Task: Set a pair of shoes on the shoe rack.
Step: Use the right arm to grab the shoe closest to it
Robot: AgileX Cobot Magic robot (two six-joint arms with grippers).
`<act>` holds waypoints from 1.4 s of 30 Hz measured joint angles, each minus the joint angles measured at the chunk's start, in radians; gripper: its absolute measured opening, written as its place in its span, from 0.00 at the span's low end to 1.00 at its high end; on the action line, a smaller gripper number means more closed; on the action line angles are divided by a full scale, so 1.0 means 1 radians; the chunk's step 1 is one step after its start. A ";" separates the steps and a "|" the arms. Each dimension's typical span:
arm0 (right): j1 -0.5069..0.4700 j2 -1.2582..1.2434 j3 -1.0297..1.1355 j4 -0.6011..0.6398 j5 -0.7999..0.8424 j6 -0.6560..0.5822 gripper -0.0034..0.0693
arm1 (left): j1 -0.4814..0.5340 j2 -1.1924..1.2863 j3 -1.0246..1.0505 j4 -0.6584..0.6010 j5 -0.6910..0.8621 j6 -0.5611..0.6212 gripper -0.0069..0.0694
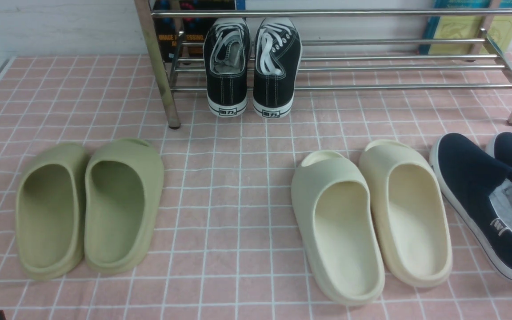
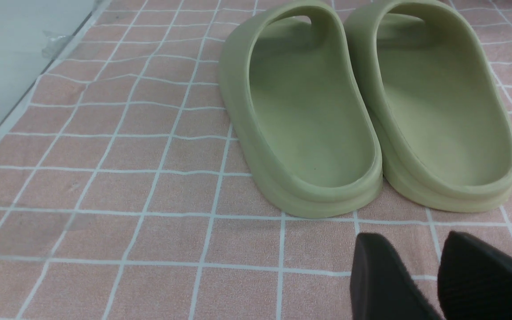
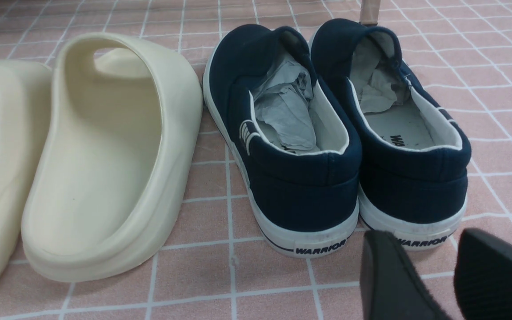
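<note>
The pair of navy slip-on shoes point(image 1: 469, 178) stands on the pink checked cloth at the far right, heels toward me, partly cut off by the front view's edge. In the right wrist view both shoes point(image 3: 300, 186) stand side by side with crumpled paper inside. My right gripper point(image 3: 425, 238) is open and empty, just behind the heel of the right-hand shoe point(image 3: 416, 178), not touching it. My left gripper point(image 2: 411, 240) is open and empty, over the cloth on the near side of the green slides. The chrome shoe rack point(image 1: 371, 69) stands along the back.
Black lace-up sneakers point(image 1: 251, 66) sit on the rack's left part. Green slides point(image 1: 89, 204) lie at the left and show in the left wrist view point(image 2: 362, 102). Cream slides point(image 1: 371, 222) lie beside the navy shoes and show in the right wrist view point(image 3: 105, 155). Books stand behind the rack.
</note>
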 joint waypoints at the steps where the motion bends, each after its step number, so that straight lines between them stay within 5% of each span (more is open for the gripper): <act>1: 0.000 0.000 0.000 0.000 0.000 0.000 0.38 | 0.000 0.000 0.000 0.000 0.000 0.000 0.40; 12: 0.000 0.000 0.000 0.108 0.000 0.000 0.38 | 0.000 0.000 0.000 0.001 0.000 0.000 0.40; 15: 0.000 0.000 0.000 0.262 0.003 0.008 0.38 | 0.000 0.000 0.000 0.001 0.000 0.000 0.40; 19: 0.000 0.000 0.005 0.707 0.031 0.111 0.38 | 0.000 0.000 0.000 0.001 0.000 0.000 0.40; 23: 0.000 0.000 0.006 0.946 0.024 0.118 0.38 | 0.000 0.000 0.000 0.001 0.000 0.000 0.40; 28: 0.000 0.000 0.006 0.977 -0.055 0.012 0.38 | 0.000 0.000 0.000 0.001 0.001 0.000 0.40; 35: 0.000 0.011 -0.077 0.953 -0.080 -0.299 0.31 | 0.000 0.000 0.000 0.001 0.001 0.000 0.40; 39: 0.000 0.185 -0.304 0.787 0.022 -0.392 0.06 | 0.000 0.000 0.000 0.001 0.001 0.000 0.40; 42: 0.000 0.352 -0.491 0.604 0.183 -0.402 0.02 | 0.000 0.000 0.000 0.001 0.001 0.000 0.40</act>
